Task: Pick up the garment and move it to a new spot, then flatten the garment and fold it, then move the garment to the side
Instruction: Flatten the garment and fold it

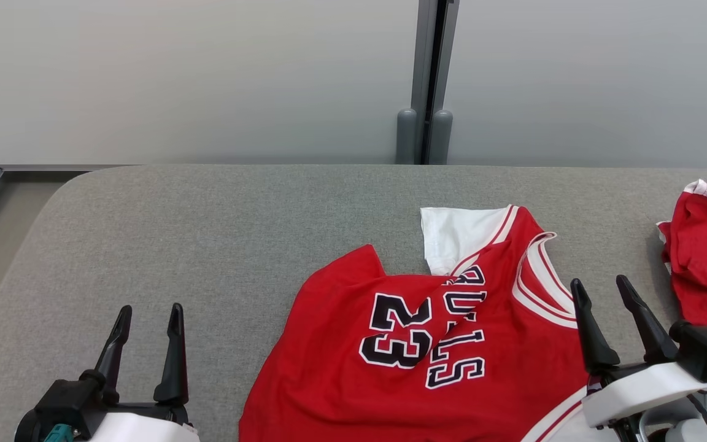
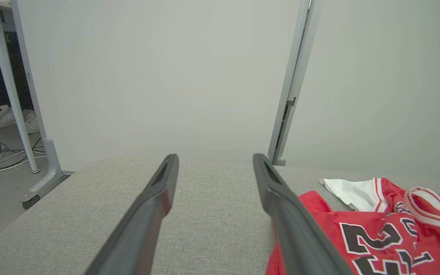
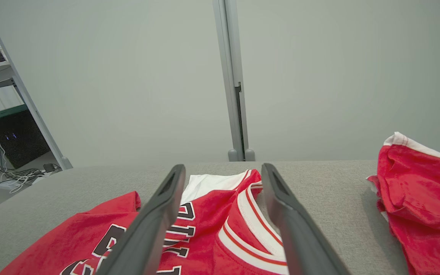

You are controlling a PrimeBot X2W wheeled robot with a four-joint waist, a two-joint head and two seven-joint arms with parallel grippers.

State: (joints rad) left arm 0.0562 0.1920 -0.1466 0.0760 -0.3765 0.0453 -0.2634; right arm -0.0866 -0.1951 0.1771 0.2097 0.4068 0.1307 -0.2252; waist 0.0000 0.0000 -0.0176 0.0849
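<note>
Dark, long fingers stand spread on the left gripper (image 1: 151,310), at about 7 o'clock in the head view. It holds nothing and hangs over bare grey tabletop (image 1: 206,233). The right gripper (image 1: 600,282), at about 4 o'clock, is likewise released and empty, its fingers parted beside the cloth.

The red jersey (image 1: 329,344) lies on the table between them, from roughly 5 to 6 o'clock. It is rumpled, its upper part folded across the lettering, and a white inner panel (image 1: 452,236) is turned out at its 12 o'clock edge. The right gripper's tips hover over bare table just beside the striped collar at the jersey's 3 o'clock side; they do not touch it. The left gripper sits apart from the jersey, whose nearest edge lies off at its 3 o'clock.

A second red garment (image 1: 706,276) is bunched at 3 o'clock on the table, well apart from the jersey.

By my reading the first step, the pick-up, has not begun. The next move calls for both grippers to come down onto the jersey's edges and pinch through the loose layers, the left travelling further to reach it.
</note>
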